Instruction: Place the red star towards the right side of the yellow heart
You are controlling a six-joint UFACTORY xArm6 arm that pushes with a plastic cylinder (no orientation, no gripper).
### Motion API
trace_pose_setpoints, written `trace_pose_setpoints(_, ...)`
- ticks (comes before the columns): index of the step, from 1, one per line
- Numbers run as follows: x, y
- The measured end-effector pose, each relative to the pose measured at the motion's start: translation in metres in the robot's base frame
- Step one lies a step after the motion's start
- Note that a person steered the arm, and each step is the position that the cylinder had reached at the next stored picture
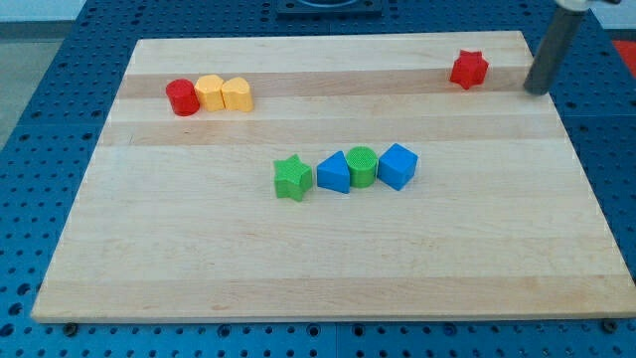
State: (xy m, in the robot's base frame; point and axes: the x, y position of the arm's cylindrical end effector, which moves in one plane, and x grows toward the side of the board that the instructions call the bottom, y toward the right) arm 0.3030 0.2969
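A wooden bench (328, 268) is filling most of the frame, lying on a blue board with small holes (30, 149).

The red star (469, 70) is sitting in the upper right of the frame, near the top edge of the bench. The dark rod is coming down from the upper right corner, and the tip (537, 90) is resting just to the right of the red star, near it but not touching it. The rod has no fingers, so nothing is pinching or holding any block.

In the upper left of the frame, three blocks are standing in a short row and touching each other. The red round block (183, 97) is on the left end. Next to it is one yellow block (210, 92), and then a second yellow block (237, 94) on the right end. One of these is the yellow heart, but the shapes are too small to tell which. The red star is far away from them, across the bench.

In the middle of the frame, four more blocks are making a row. From left to right they are the green star (292, 178), the blue triangle (335, 173), the green round block (362, 166) and the blue block (397, 165).
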Motion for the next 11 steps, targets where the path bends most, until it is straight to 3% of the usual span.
trace_pose_setpoints(1,-0.027,0.000)
trace_pose_setpoints(5,-0.006,-0.252)
trace_pose_setpoints(7,-0.006,-0.267)
trace_pose_setpoints(9,0.014,-0.319)
trace_pose_setpoints(11,0.032,-0.299)
